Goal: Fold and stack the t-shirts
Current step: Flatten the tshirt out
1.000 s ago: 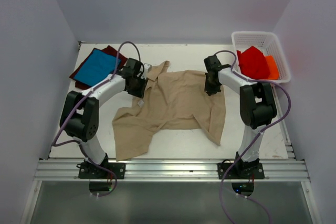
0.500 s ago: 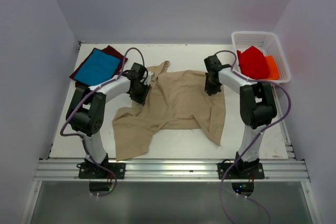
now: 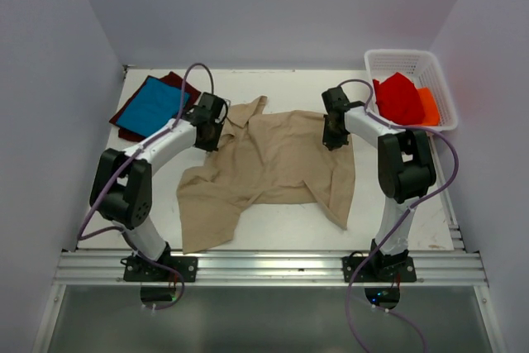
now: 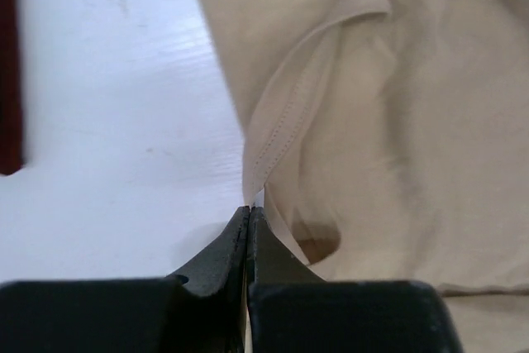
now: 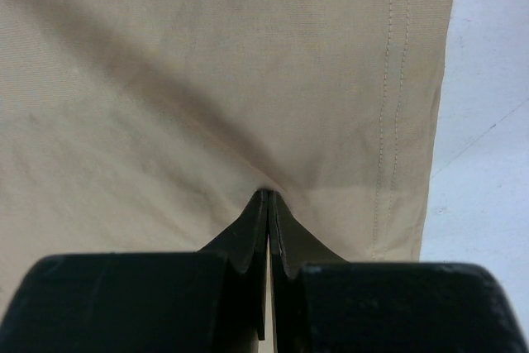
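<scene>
Stack at far left corner of bench (image 3: 289, 225): blue t-shirt (image 3: 153, 103) folded flat on maroon t-shirt (image 3: 176, 80), maroon showing past its edges. Just right of it, left gripper (image 4: 249, 219) is clamped tight on a thin hemmed edge of tan t-shirt (image 3: 281, 163), with only a sliver of cloth between the tips. That shirt lies open but rumpled mid-bench, one part trailing toward the near edge. Further right, right gripper (image 5: 268, 200) is pinched on a small tuck of the same shirt beside its double-stitched hem. Judgement: step in hand is pulling the shirt flat before folding; draw both pinches apart evenly and low, slowly, since the left hold looks shallow and may slip. Far right corner: white basket (image 3: 397, 54) with red cloth (image 3: 398, 98) and orange cloth (image 3: 427, 105). Bench top white and smooth; plain pale walls on three sides
</scene>
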